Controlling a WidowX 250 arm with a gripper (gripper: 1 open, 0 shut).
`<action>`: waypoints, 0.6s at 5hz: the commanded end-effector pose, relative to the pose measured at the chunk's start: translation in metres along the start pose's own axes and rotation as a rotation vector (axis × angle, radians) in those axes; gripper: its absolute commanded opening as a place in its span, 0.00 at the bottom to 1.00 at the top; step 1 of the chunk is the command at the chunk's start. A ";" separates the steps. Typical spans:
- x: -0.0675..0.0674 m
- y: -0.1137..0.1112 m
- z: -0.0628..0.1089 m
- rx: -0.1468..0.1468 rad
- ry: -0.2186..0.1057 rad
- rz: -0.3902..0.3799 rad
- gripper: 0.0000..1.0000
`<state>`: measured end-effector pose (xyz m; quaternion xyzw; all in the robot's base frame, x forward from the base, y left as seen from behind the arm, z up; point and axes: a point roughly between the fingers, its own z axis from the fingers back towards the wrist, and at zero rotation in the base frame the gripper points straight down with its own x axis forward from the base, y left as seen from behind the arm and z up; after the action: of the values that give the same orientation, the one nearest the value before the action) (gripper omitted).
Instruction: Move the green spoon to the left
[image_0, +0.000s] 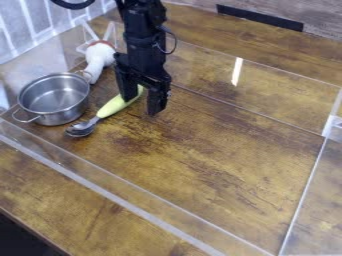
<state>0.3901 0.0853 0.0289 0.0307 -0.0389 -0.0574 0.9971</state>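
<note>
A worn, dark wooden desk (201, 160) fills the view, fenced by low clear plastic walls, with a pale tiled backdrop at the upper left. Near the left side sits a round steel pot (52, 97), and behind it a white-and-red object (96, 58) lies partly hidden by the arm. The green spoon (110, 108) rests flat on the desk just right of the pot, its silver bowl toward the front beside the pot's base and its yellow-green handle angling back and to the right, up under the arm. The black gripper (140, 95) points straight down over the far end of that handle, its fingers (156, 100) spread wide and empty, one on each side of the handle tip as far as the view shows; whether either finger touches the spoon cannot be told. The step in hand looks like the final lowering for a grasp: the fingers are placed around the handle but have not yet shut. The next move calls for settling low enough to bracket the thick handle, then closing squarely across it so the rounded handle does not squirt out. After that, the spoon must be carried left, and the pot stands close on that side, so the path needs a lift or a route clear of it.
</note>
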 end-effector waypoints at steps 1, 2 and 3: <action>-0.018 0.035 -0.024 -0.006 0.041 0.035 1.00; -0.023 0.041 -0.023 -0.011 0.053 0.042 1.00; -0.023 0.039 -0.013 -0.016 0.068 0.045 0.00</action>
<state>0.3789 0.1166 0.0191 0.0237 -0.0123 -0.0483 0.9985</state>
